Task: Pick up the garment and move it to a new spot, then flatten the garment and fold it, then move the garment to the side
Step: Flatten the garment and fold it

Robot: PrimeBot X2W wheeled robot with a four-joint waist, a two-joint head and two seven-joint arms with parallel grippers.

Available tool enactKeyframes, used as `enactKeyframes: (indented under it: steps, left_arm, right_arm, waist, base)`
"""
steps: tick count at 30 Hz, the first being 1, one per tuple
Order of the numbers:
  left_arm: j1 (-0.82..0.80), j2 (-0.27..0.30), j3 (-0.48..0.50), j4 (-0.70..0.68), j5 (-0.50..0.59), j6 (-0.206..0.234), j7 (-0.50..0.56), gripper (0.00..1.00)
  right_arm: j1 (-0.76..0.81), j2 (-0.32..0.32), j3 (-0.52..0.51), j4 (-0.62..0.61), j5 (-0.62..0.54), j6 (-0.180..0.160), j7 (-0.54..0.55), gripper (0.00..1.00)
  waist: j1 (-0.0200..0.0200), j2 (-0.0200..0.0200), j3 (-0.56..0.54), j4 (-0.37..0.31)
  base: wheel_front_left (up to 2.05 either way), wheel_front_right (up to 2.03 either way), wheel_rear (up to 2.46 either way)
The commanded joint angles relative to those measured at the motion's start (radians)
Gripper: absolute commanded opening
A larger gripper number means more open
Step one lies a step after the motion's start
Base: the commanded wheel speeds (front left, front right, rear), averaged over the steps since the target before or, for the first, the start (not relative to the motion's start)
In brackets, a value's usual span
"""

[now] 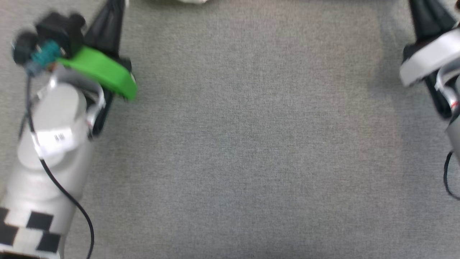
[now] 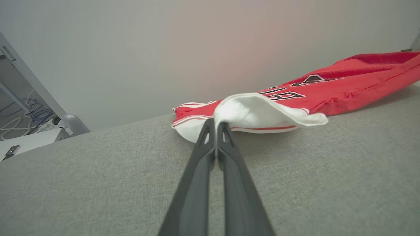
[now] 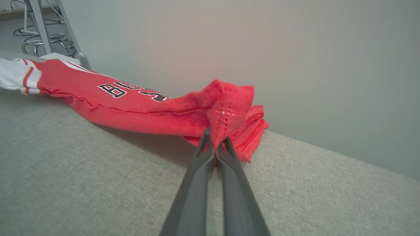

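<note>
The garment [image 2: 331, 87] is a red jersey with white parts and black lettering, stretched along the far edge of the grey table [image 2: 98, 183]. My left gripper [image 2: 216, 125] is shut on a raised white part [image 2: 252, 109]. My right gripper [image 3: 215, 139] is shut on a bunched red hem corner [image 3: 229, 111] at the other end of the garment [image 3: 131, 101]. In the head view a pale sliver of the garment [image 1: 187, 1] shows at the top edge. There my left arm [image 1: 54, 118] and right arm [image 1: 427, 61] reach forward at the sides, fingertips past the top edge.
Between the arms lies a wide stretch of grey cloth-covered table [image 1: 244, 144]. Beyond the table's far edge a plain pale wall [image 2: 164, 49] rises. A metal frame leg [image 2: 36, 88] with floor cables [image 2: 19, 118] stands to one side, and a coil of cables [image 3: 46, 39] shows there too.
</note>
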Motion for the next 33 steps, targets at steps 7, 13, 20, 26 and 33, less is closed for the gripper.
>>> enactKeyframes:
  steps: [7, 13, 20, 26, 33]
  left_arm:
    - [0.222, 0.015, -0.048, 0.021, -0.068, -0.003, 0.031, 0.00]
    - [0.368, 0.055, -0.083, -0.029, -0.116, -0.003, 0.077, 0.00]
    - [0.519, 0.101, -0.095, -0.123, -0.158, 0.007, 0.142, 0.00]
    - [0.632, 0.139, -0.126, -0.230, -0.180, 0.013, 0.213, 0.00]
    - [0.735, 0.173, -0.149, -0.358, -0.246, 0.011, 0.297, 0.00]
  right_arm:
    - [0.178, -0.037, 0.055, 0.001, 0.068, -0.008, -0.009, 0.00]
    - [0.287, -0.048, 0.034, -0.006, 0.110, -0.008, -0.009, 0.00]
    - [0.392, -0.049, 0.032, -0.066, 0.154, -0.008, -0.009, 0.00]
    - [0.478, -0.064, 0.053, -0.097, 0.185, -0.008, -0.009, 0.00]
    - [0.594, -0.083, 0.026, -0.114, 0.251, -0.008, -0.009, 0.00]
  waist:
    - [0.0001, 0.0000, -0.182, 0.037]
    - [0.0001, 0.0000, -0.256, 0.054]
    - [0.0001, 0.0000, -0.329, 0.075]
    - [0.0001, 0.0000, -0.385, 0.092]
    - [0.0001, 0.0000, -0.439, 0.089]
  base:
    - [0.00, 0.00, 0.00]
    - [0.00, 0.00, 0.00]
    - [0.00, 0.00, 0.00]
    - [0.00, 0.00, 0.00]
    - [0.00, 0.00, 0.00]
